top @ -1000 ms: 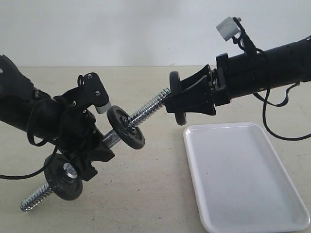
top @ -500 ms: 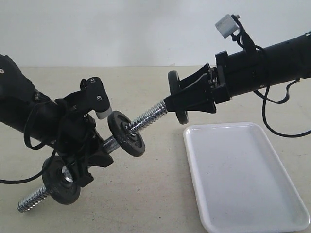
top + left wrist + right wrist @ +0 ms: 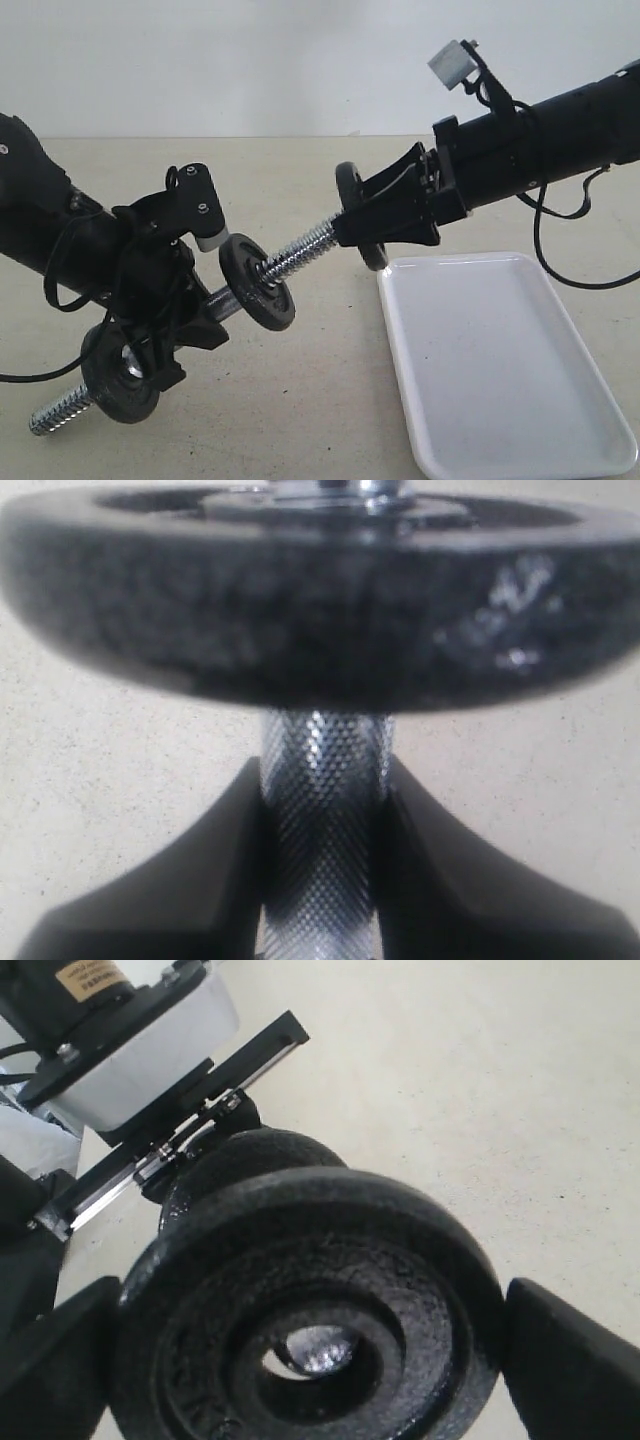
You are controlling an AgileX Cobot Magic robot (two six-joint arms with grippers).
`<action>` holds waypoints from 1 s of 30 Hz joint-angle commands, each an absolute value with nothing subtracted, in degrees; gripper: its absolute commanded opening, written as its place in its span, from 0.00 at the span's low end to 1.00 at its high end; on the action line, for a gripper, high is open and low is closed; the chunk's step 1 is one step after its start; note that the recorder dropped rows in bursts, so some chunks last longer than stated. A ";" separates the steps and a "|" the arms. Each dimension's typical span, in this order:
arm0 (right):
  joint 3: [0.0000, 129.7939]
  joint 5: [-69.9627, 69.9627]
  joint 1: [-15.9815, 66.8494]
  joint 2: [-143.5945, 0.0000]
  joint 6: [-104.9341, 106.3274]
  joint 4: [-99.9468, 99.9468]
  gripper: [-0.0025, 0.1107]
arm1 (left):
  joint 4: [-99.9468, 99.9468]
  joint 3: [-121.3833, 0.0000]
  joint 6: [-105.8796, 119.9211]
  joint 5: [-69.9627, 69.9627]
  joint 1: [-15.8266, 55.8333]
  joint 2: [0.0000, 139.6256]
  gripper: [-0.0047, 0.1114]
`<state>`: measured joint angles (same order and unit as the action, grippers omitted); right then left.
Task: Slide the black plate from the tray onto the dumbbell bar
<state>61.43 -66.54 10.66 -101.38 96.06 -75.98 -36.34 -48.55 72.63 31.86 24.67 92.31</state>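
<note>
Two hands share it: left hand [image 3: 195,325] clamps the bar [image 3: 300,250] steady, tilted up; right hand [image 3: 360,215] grips the plate [image 3: 400,1260] by its rim, hole facing the bar's end.

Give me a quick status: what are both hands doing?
Left hand clamped on dumbbell bar. Right hand gripping black plate, bar tip visible through its hole. The bar, with another black plate on it, between them.

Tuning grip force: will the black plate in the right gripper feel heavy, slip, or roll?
Probably heavy for its size: the black plate looks like cast metal. Its pitted face suggests little slip in the right gripper. Round, so likely to roll if dropped.
</note>
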 commanded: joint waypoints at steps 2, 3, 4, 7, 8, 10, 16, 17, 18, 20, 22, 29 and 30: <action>62.13 -69.96 13.39 -100.56 96.09 -79.29 0.02 | -38.32 -50.34 73.49 29.20 24.68 89.69 0.08; 62.13 -69.96 13.68 -100.56 96.09 -79.29 0.02 | -38.32 -50.34 73.49 29.20 24.68 89.69 0.08; 62.13 -69.96 13.83 -100.56 96.09 -79.29 0.02 | -38.32 -50.34 73.49 29.20 24.68 89.69 0.08; 62.13 -69.96 13.87 -100.56 95.83 -79.29 0.02 | -38.48 -50.34 73.49 29.18 24.68 89.69 0.08; 62.13 -69.96 13.87 -100.56 95.43 -79.29 0.02 | -38.75 -50.34 73.49 29.06 24.68 89.69 0.08; 62.13 -69.96 13.97 -100.56 94.89 -79.29 0.02 | -39.99 -50.34 73.49 28.64 24.68 89.69 0.08; 62.13 -69.96 16.35 -100.56 94.60 -79.29 0.02 | -42.68 -50.34 73.49 27.71 24.68 89.69 0.08; 62.13 -69.96 16.97 -100.56 94.60 -79.29 0.02 | -42.68 -50.34 73.49 27.71 24.68 89.69 0.08; 62.13 -69.96 17.48 -100.56 94.60 -79.29 0.02 | -42.91 -50.34 73.49 27.63 24.68 89.69 0.08; 62.13 -69.96 18.42 -100.56 94.60 -79.29 0.02 | -43.60 -50.34 73.49 27.63 24.68 89.69 0.08; 62.13 -69.96 19.25 -100.56 94.60 -79.29 0.02 | -44.64 -50.34 73.49 27.63 24.68 89.69 0.08; 62.13 -69.96 20.63 -100.56 91.43 -79.29 0.02 | -44.74 -50.34 73.49 27.36 24.68 89.69 0.08; 62.13 -69.96 20.63 -100.56 90.63 -79.29 0.02 | -44.74 -50.34 73.49 27.22 24.68 89.69 0.08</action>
<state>61.53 -60.93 19.47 -101.61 92.64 -74.70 -37.58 -48.55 75.61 33.33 24.67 91.64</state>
